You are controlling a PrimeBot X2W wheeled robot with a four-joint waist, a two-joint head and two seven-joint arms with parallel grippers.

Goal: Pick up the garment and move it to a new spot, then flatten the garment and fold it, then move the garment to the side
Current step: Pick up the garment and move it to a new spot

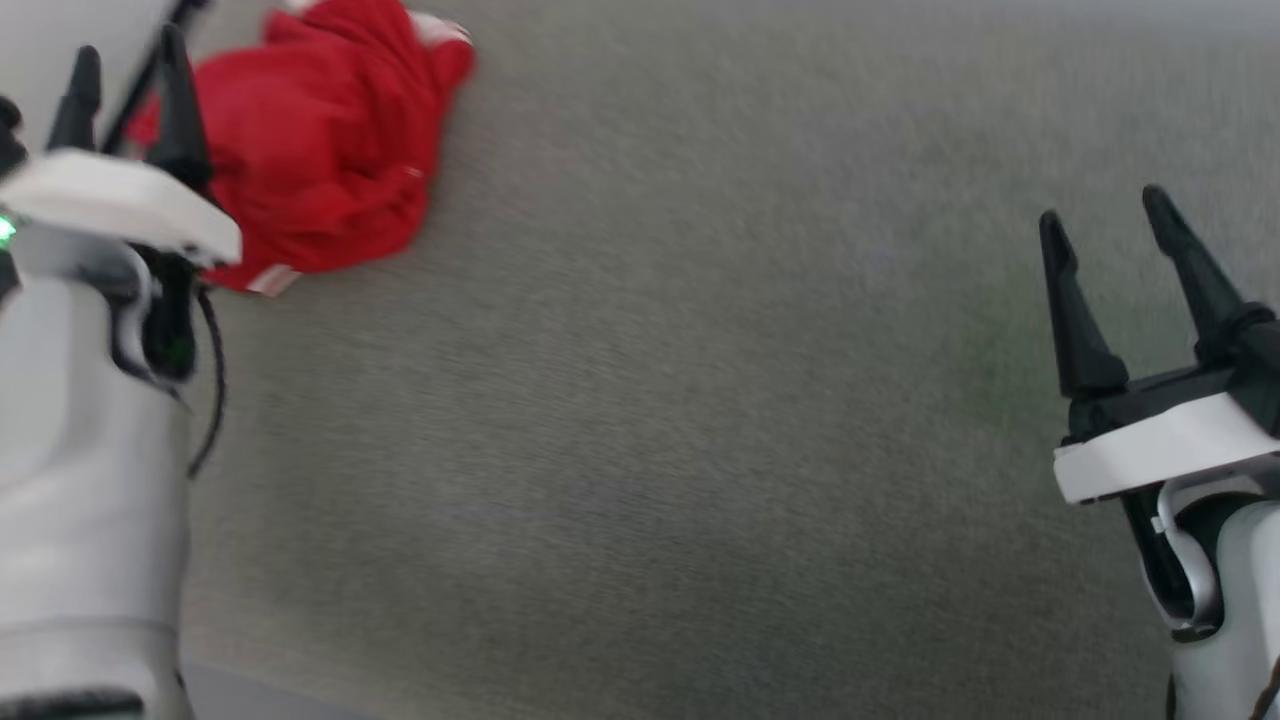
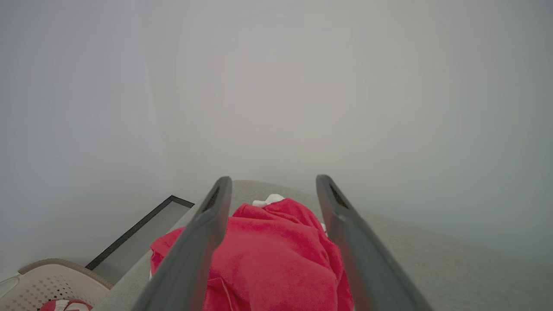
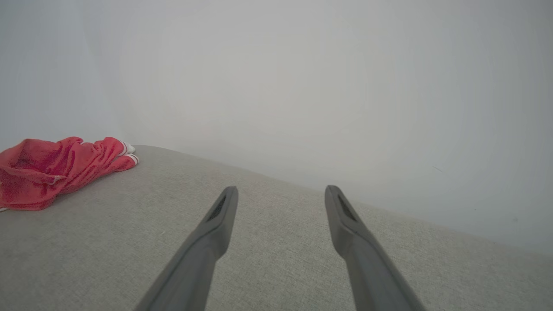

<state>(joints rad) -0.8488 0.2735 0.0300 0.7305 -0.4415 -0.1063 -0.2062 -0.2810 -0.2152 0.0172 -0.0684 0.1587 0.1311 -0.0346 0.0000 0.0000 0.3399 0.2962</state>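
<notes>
The garment (image 1: 320,150), a red T-shirt with bits of white sleeve showing, lies crumpled at the far left of the grey fabric surface (image 1: 700,400). My left gripper (image 1: 130,70) hovers at its left edge, open, with nothing between the fingers; in the left wrist view the garment (image 2: 268,255) sits between and below the two fingers (image 2: 207,224). My right gripper (image 1: 1105,225) stands open at the right side, far from the garment. In the right wrist view the garment (image 3: 56,170) lies far to the left of the open gripper (image 3: 281,190).
A pale perforated basket (image 2: 52,280) with something red inside stands beside the surface, low in the left wrist view. A dark-edged strip (image 2: 138,229) runs along the surface's left side. A plain pale wall (image 3: 302,86) rises behind the surface.
</notes>
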